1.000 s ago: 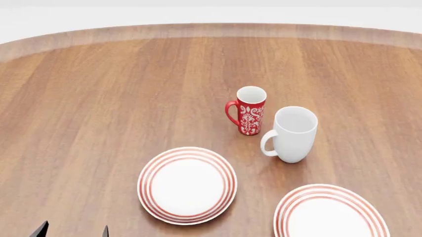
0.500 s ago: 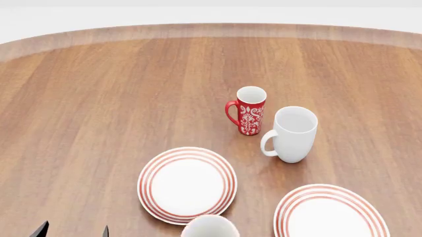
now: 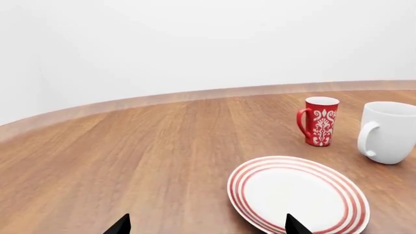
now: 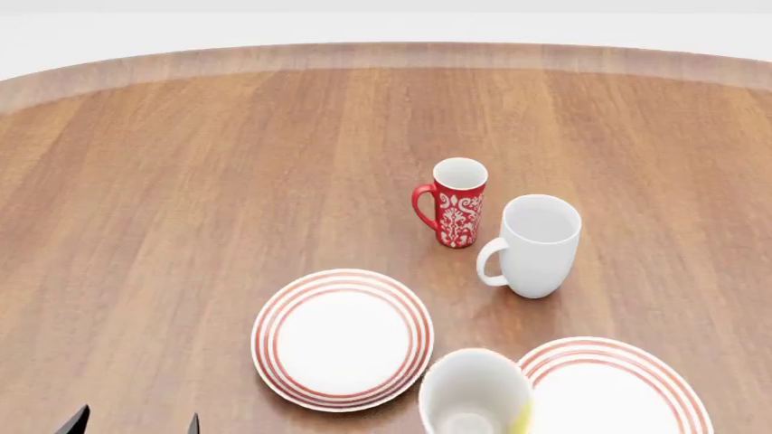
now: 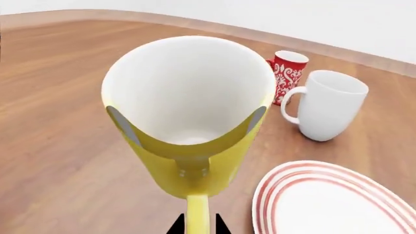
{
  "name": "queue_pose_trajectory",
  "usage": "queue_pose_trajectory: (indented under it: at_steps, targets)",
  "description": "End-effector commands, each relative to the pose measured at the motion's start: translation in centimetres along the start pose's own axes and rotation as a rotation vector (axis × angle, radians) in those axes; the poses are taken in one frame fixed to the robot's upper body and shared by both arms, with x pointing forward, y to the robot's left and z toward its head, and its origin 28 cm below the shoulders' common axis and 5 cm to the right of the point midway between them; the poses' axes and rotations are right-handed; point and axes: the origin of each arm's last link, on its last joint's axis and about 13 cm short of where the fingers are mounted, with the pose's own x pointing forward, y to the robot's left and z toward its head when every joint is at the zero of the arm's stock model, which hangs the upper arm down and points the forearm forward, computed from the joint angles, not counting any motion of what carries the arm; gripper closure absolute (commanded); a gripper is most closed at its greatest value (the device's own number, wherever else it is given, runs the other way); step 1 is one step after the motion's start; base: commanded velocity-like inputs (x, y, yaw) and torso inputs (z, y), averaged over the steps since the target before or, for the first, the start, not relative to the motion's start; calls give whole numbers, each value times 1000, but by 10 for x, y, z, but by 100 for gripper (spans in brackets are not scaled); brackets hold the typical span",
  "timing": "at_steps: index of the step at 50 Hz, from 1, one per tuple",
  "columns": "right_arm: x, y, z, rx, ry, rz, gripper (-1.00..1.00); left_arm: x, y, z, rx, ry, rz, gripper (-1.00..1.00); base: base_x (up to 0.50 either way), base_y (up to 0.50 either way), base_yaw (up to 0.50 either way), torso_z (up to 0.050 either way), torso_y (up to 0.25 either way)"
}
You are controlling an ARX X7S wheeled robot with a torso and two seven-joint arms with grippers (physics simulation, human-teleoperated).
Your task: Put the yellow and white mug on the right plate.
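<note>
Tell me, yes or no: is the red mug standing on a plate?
No. The red mug stands on the bare wooden table, behind both plates, beside the white mug.

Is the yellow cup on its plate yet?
Not yet. Done: the right end effector has the yellow mug by its handle, off the table. Happening now: the mug hangs between the two plates, at the right plate's edge. Left: center it over that plate, lower it, let go.

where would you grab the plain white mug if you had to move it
By its handle, coming from the robot's left: the white mug stands upright with the handle toward the left plate. The red mug stands close behind, so approach low from the near side.
</note>
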Motion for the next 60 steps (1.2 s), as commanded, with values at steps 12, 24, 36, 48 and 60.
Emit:
queue_pose_trajectory:
  at_steps: [12, 24, 36, 48, 60]
  targets:
    - [-10, -26, 9, 127, -65, -194, 100, 2, -1, -1, 8, -6, -2, -100, 0, 0, 0, 0, 0]
    - [-6, -35, 12, 206, -60, -313, 100, 2, -1, -2, 7, -4, -5, -100, 0, 0, 0, 0, 1]
    - [0, -41, 12, 266, -19, -393, 100, 2, -1, -2, 9, -3, -4, -100, 0, 0, 0, 0, 0]
    - [10, -47, 6, 316, 19, -494, 100, 2, -1, -2, 9, -6, -7, -100, 0, 0, 0, 0, 0]
    - [21, -51, 1, 338, 52, -512, 100, 2, -1, -2, 8, -6, -6, -100, 0, 0, 0, 0, 1]
